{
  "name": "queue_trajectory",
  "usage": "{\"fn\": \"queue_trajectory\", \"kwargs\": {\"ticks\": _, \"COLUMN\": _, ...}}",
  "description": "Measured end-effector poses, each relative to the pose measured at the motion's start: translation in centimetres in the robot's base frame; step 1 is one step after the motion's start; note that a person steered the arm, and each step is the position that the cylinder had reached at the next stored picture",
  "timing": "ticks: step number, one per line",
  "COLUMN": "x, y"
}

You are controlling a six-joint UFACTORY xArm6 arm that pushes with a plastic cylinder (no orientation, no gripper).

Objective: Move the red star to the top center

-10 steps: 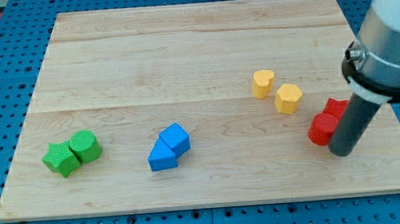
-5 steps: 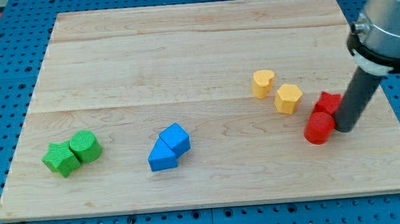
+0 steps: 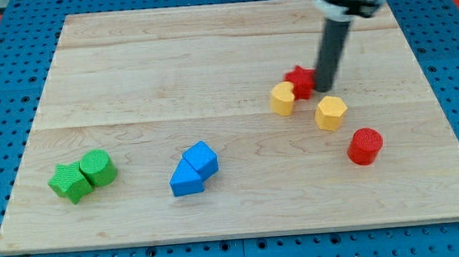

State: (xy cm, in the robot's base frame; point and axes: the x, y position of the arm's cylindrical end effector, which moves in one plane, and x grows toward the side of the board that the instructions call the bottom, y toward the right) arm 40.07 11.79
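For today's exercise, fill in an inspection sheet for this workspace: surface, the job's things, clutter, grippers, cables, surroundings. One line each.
Surface: wooden board, flat and pale.
Job's things: red star, right of centre, touching the yellow block at its lower left; my tip presses its right side.
Clutter: yellow hexagon; red cylinder; two blue blocks touching; green star against green cylinder.
Grippers: none; only a rod.
Cables: nothing seen.
Surroundings: blue pegboard around the board.
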Motion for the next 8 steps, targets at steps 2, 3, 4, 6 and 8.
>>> {"fn": "queue_trajectory", "kwargs": {"ticks": 2, "x": 1.1, "y": -0.8}}
{"fn": "queue_trajectory", "kwargs": {"ticks": 3, "x": -1.9, "y": -9.2}}
{"fn": "queue_trajectory", "kwargs": {"ticks": 4, "x": -7.5, "y": -12.8}}
{"fn": "queue_trajectory", "kwargs": {"ticks": 6, "x": -14.0, "y": -13.6}}
{"fn": "queue_trajectory", "kwargs": {"ticks": 8, "x": -14.2, "y": -5.0}}
